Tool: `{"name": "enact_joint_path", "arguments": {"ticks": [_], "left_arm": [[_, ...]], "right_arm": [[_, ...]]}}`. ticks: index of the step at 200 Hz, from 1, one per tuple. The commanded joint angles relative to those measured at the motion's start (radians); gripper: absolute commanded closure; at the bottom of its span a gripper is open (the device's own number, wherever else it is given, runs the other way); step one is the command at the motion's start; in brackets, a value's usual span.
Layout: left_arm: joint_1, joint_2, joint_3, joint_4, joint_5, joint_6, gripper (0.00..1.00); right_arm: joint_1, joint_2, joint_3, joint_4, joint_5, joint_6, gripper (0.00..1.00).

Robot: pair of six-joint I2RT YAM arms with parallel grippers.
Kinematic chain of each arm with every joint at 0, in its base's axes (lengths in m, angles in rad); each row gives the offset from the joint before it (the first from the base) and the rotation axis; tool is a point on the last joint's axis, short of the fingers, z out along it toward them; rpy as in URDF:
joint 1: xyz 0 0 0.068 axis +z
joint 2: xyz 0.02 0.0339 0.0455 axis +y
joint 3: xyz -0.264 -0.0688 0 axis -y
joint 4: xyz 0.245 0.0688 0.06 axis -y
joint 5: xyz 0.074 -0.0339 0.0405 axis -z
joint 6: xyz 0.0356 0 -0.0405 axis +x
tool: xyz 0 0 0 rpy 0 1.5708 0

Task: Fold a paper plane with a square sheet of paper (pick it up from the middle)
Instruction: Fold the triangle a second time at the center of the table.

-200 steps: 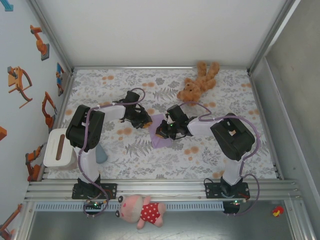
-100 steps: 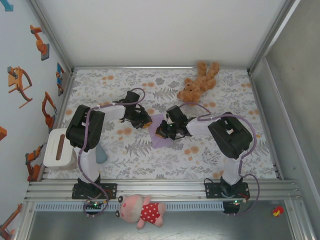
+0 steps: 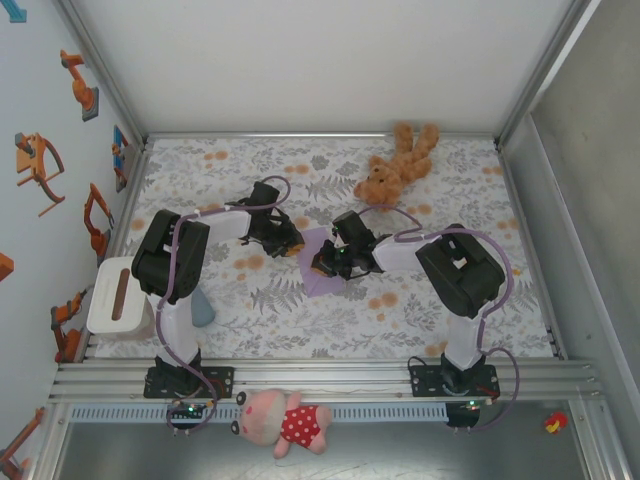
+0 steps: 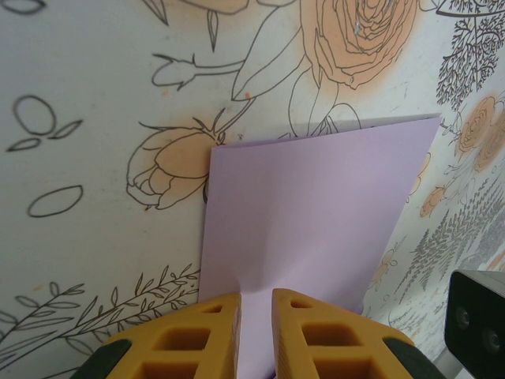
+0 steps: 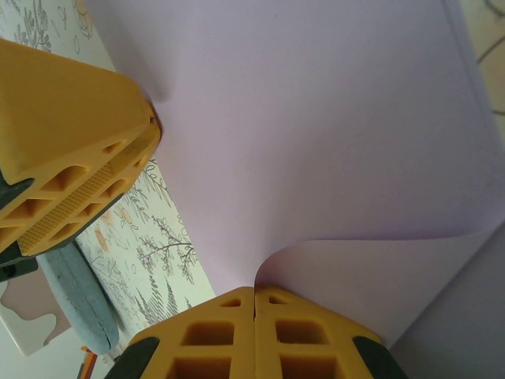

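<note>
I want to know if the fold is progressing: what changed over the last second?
The right gripper, shut on the square sheet of paper, shifted slightly left and away from the bases, and its arm followed. The left gripper at the sheet's edge, the sheet's place on the table and the teddy bear stayed as they were.

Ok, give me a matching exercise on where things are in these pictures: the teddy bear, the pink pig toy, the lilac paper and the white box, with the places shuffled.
Things:
1. teddy bear
2. pig toy
3. paper
4. white box

Places:
A. at the left edge of the table
B. in the middle of the table
C. at the far right of the table
D. off the table, in front of the metal rail

Pairs: 1-C, 2-D, 3-B, 4-A
</note>
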Motion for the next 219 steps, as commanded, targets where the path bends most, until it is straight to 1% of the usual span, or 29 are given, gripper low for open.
{"name": "enact_joint_path", "arguments": {"ticks": [1,48,116,160,219], "left_arm": [[0.002,0.006,-0.030,-0.041,-0.017,0.012,0.82],[0.001,0.006,-0.031,-0.040,-0.016,0.012,0.82],[0.001,0.003,-0.032,-0.040,-0.017,0.012,0.82],[0.002,0.005,-0.032,-0.040,-0.015,0.013,0.82],[0.001,0.004,-0.031,-0.038,-0.015,0.012,0.82]], "right_arm": [[0.006,0.020,0.013,0.015,0.024,0.011,1.00],[0.006,0.027,0.008,0.060,0.004,0.020,1.00],[0.005,0.029,0.006,0.025,0.019,0.013,1.00],[0.006,0.023,0.012,-0.024,0.023,-0.020,1.00],[0.005,0.037,0.019,-0.003,0.008,-0.022,1.00]]}}
